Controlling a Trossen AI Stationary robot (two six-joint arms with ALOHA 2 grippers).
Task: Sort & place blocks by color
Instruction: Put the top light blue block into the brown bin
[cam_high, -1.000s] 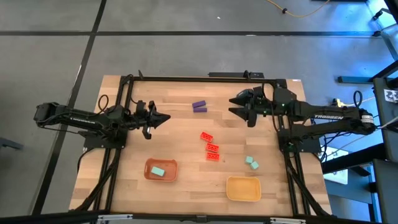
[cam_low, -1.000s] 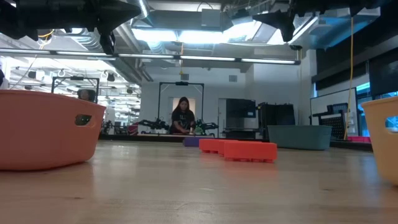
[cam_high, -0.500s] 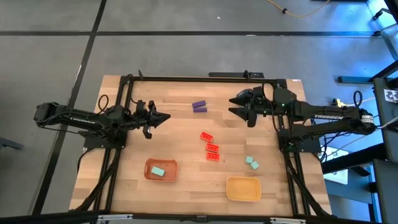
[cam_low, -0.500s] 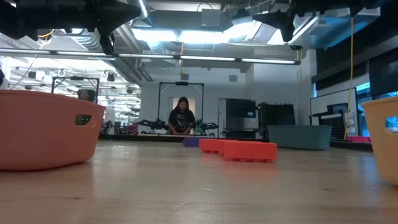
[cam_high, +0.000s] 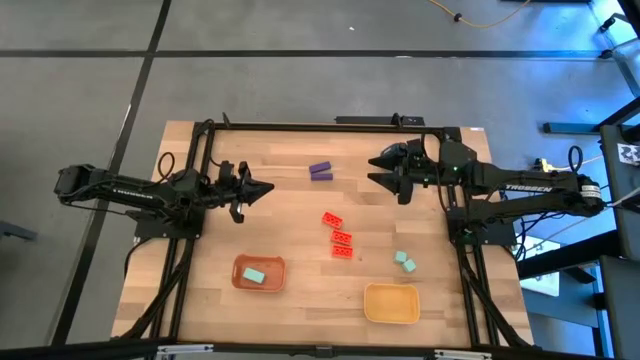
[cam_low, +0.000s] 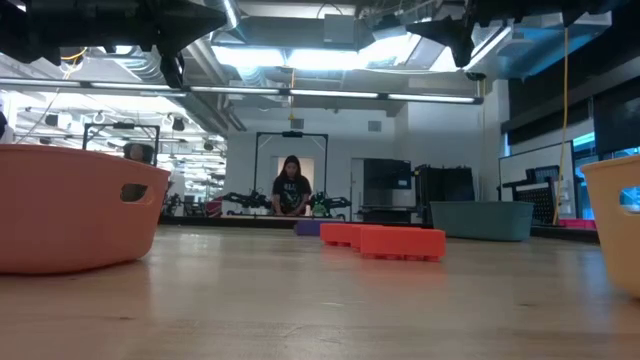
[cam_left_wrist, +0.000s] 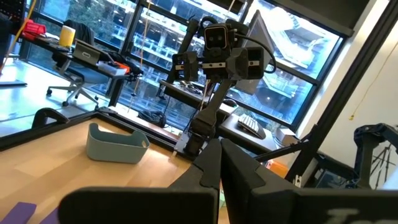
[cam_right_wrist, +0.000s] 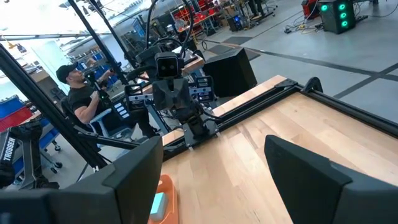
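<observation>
Basically, nearest the front edge of the counter (cam_high: 200, 300) sat the two trays: the orange-red one (cam_high: 259, 272) on the left, already holding one teal cube (cam_high: 254, 275), and the yellow one (cam_high: 391, 303) on the right, which looked empty from above. Just beyond the yellow tray, two more teal cubes (cam_high: 404, 261) lay loose, touching or nearly so. Mid-counter, three red studded bricks (cam_high: 340, 237) ran in a slanted row. Farthest out, the purple bars (cam_high: 320, 171) lay together near the far edge.

Left tool (cam_high: 262, 190) hovered over the left-middle of the counter, clenched on nothing. Right tool (cam_high: 377, 168) hovered far right, jaws spread wide and empty, nearest to the grey-teal bin.

Handling guess: hard plastic, rigid, very light, not fragile. Smooth sides could slip or skate if nudged, so squeeze square across two flat parallel faces. For the red bricks, take the short width, not over the studs. Teal pair sat tight together, so approach from the outer faces to avoid knocking the neighbour. Same concern for the purple bars; I couldn't tell whether they were stacked or side by side.
</observation>
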